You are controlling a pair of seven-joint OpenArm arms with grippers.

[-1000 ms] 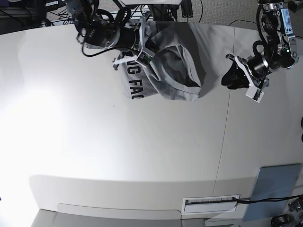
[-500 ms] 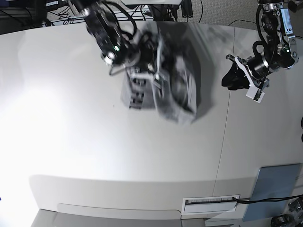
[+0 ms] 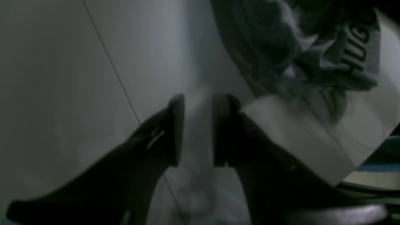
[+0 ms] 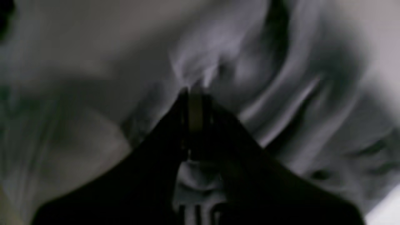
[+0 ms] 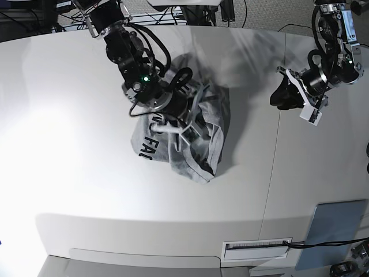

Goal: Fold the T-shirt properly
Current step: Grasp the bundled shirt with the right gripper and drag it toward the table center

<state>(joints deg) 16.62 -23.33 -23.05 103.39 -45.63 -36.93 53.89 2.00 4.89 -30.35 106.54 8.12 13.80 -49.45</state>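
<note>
White tabletop (image 5: 75,173) fills the room's centre. At its middle, the right gripper (image 5: 187,130) pinches a fold of the T-shirt (image 5: 204,156) between closed jaws, the grey cloth bunched in a crumpled heap beneath it with black lettering showing at one edge. Well apart, the left gripper (image 5: 283,95) hovers over bare table, jaws narrowly parted and holding nothing. A blue-grey pad (image 5: 334,228) lies near the table's front corner.
</note>
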